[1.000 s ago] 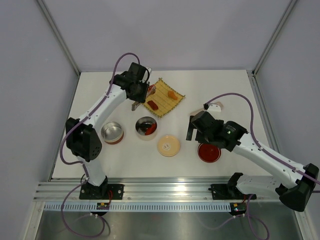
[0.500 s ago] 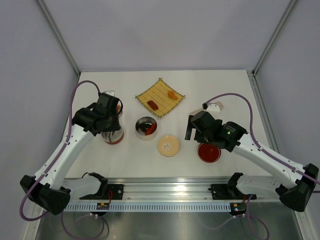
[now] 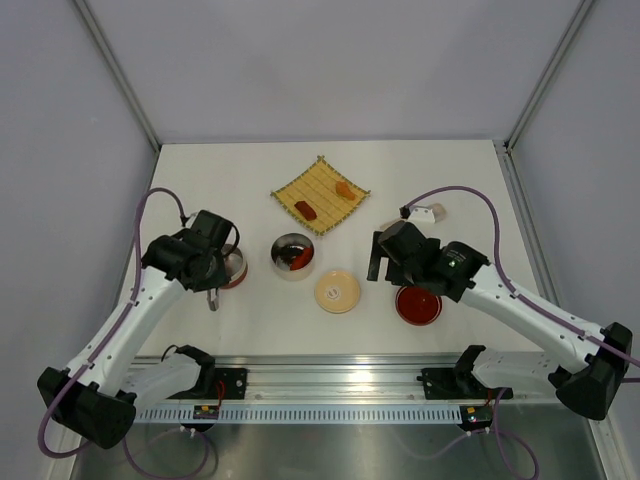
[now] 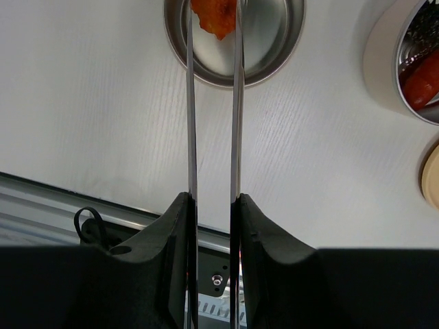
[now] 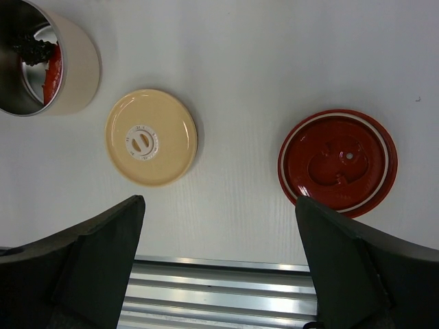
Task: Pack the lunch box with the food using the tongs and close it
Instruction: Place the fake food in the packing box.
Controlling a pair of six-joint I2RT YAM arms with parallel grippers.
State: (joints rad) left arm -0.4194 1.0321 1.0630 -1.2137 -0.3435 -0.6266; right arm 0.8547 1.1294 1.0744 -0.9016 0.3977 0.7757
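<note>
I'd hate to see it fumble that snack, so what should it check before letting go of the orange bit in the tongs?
1. The tongs clamped in the left gripper: ok.
2. The orange piece between the tong tips: ok.
3. Tips over the steel tin opening: ok.
4. Height of the piece above the tin floor: cannot tell.
5. The right gripper open and away from that tin: ok, it hangs near the cream lid and red lid.
6. All food off the mat: not ok, a red piece and an orange one lie there.
</note>
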